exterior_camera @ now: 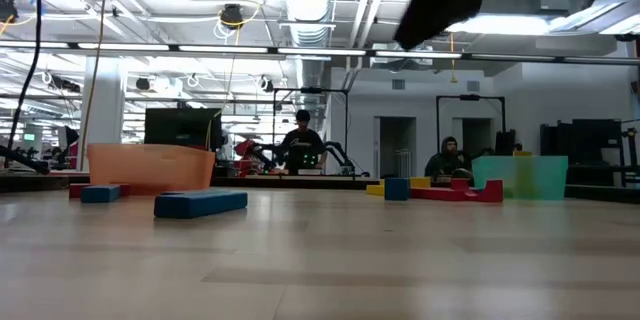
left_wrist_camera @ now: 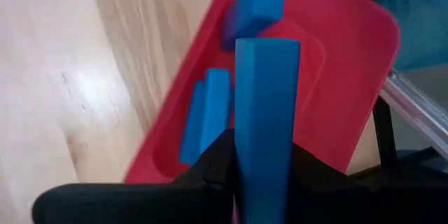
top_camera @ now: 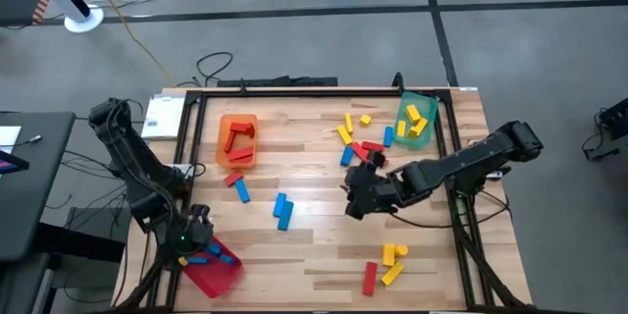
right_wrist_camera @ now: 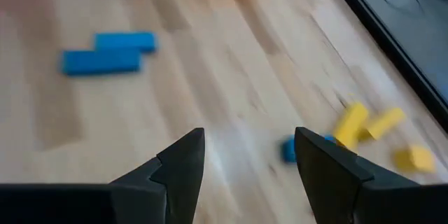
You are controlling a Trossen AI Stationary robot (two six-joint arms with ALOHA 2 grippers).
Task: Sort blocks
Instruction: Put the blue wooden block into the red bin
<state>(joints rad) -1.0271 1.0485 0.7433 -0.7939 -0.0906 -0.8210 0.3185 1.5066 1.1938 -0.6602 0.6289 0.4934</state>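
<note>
Left gripper [left_wrist_camera: 262, 171] pinches a blue block [left_wrist_camera: 266, 112] over the red tray [left_wrist_camera: 350, 77], right gripper [right_wrist_camera: 248, 161] gapes empty, many blocks [top_camera: 365, 143] unsorted

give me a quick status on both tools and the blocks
Left tool shut on a blue block, over the red tray. Right tool open, empty, mid-table. Loose blocks still scattered; nothing in the way.

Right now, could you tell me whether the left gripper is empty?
No, the left gripper is shut on a blue rectangular block above the red tray.
</note>
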